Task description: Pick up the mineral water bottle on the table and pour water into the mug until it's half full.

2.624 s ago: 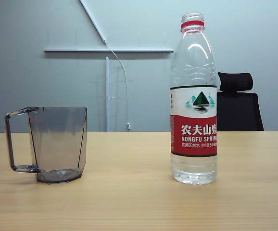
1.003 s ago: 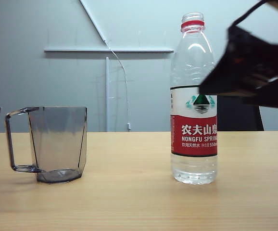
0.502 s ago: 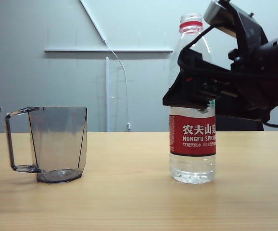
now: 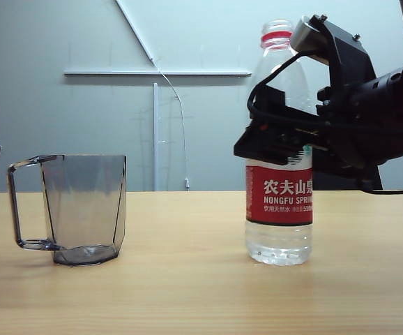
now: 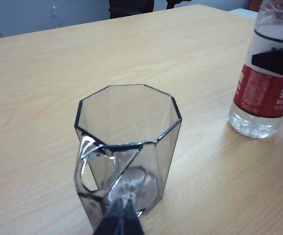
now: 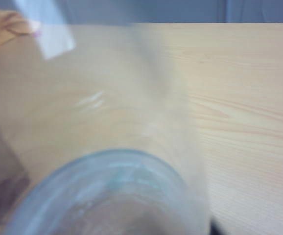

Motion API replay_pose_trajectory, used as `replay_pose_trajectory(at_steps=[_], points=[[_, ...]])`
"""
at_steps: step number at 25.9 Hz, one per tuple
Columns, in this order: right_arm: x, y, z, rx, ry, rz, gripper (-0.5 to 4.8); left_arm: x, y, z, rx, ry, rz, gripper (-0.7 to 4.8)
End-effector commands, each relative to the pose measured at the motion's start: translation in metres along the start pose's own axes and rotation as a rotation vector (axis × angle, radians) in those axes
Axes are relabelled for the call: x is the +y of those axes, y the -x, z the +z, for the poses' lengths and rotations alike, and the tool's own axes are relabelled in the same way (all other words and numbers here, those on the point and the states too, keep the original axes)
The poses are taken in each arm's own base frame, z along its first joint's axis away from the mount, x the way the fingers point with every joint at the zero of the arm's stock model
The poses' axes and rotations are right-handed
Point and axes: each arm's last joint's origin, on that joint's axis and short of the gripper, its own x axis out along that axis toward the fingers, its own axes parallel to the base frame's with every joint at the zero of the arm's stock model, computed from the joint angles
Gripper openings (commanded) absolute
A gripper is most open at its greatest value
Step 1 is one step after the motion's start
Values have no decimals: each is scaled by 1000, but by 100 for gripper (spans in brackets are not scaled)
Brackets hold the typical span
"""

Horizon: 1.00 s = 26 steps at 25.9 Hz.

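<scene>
Since half a second ago the right gripper point(image 4: 275, 143) has settled slightly lower around the mineral water bottle point(image 4: 279, 209), which stands upright on the worktop point(image 4: 187, 279), well apart from the mug point(image 4: 83, 208). Its black body covers the upper band of the label, and its fingers straddle the bottle at that height; whether they already press on the plastic cannot be told. Seen from the right wrist, the bottle point(image 6: 107, 161) fills the view as a blurred clear mass with only a dark bit of the gripper visible at the bottom edge. The arm reaches in level from the right, its camera housing up beside the bottle's red neck ring. Only a dark tip of the left gripper point(image 5: 119, 223) shows, just beside the mug's handle point(image 5: 95, 169), its state unreadable. The mug point(image 5: 127, 147) stands upright and looks dry.
</scene>
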Motion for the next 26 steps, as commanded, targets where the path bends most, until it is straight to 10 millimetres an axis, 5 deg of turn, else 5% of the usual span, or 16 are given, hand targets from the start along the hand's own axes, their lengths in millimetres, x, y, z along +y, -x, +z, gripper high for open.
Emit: replay_pose_trajectory(at_steps=[1, 14, 26], points=[[1, -1, 5, -35, -3, 6, 301, 0, 2, 4, -36, 5, 0, -2], [3, -4, 12, -71, 91, 9, 251, 1, 6, 8, -99, 8, 7, -2], [29, -48, 65, 95, 495, 104, 251, 13, 6, 8, -99, 23, 131, -2]])
